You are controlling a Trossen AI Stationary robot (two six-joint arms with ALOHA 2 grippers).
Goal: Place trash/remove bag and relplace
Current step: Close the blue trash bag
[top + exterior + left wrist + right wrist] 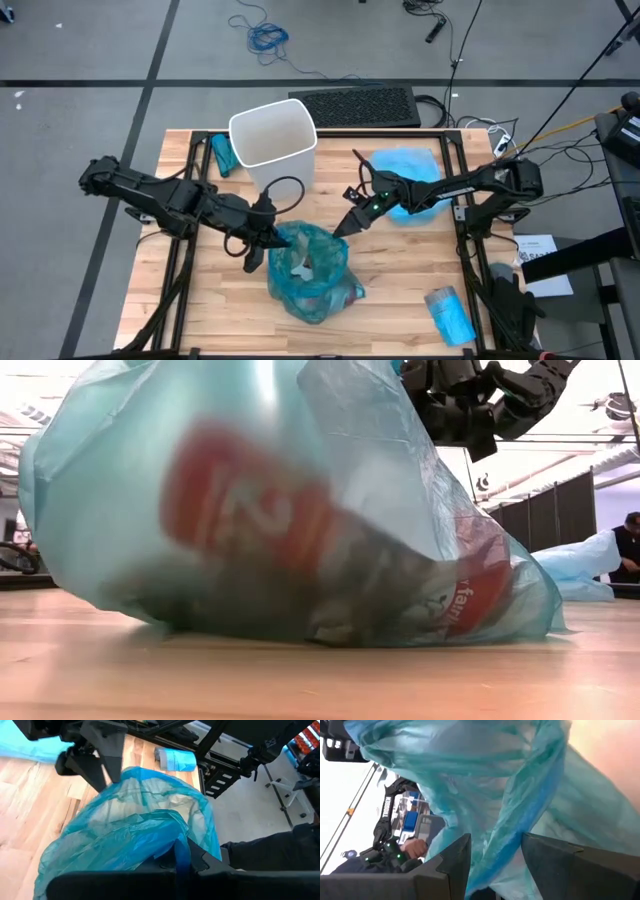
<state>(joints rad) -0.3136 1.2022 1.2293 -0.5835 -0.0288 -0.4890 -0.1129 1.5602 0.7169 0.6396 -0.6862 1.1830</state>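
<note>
From overhead I see the blue bag [308, 272] of trash sitting on the wooden table [400, 290], near the front edge and about centre. My left gripper [268, 238] is clamped tight on the bag's left rim. My right gripper [345, 226] hangs just off the bag's upper right side, fingers apart; from here I cannot tell whether it touches the plastic. A white bin [272, 135] stands upright at the far side of the table, a loose blue bag [412, 178] lies spread to the right of it, and a folded blue bag [448, 312] sits near the right front corner. A keyboard [355, 105] rests beyond the table.

At table height the translucent bag [290, 510] fills the picture. Through it I read a red label with large white figures, blurred, perhaps "12", and a second red patch at the right with white letters like "fair".

From my left wrist, the fingers [187, 857] pinch a fold of bag [135, 835], with pale crumpled trash showing through.

From my right wrist, the fingers [455, 855] stand apart with a fold of bag [510, 805] running between them.
</note>
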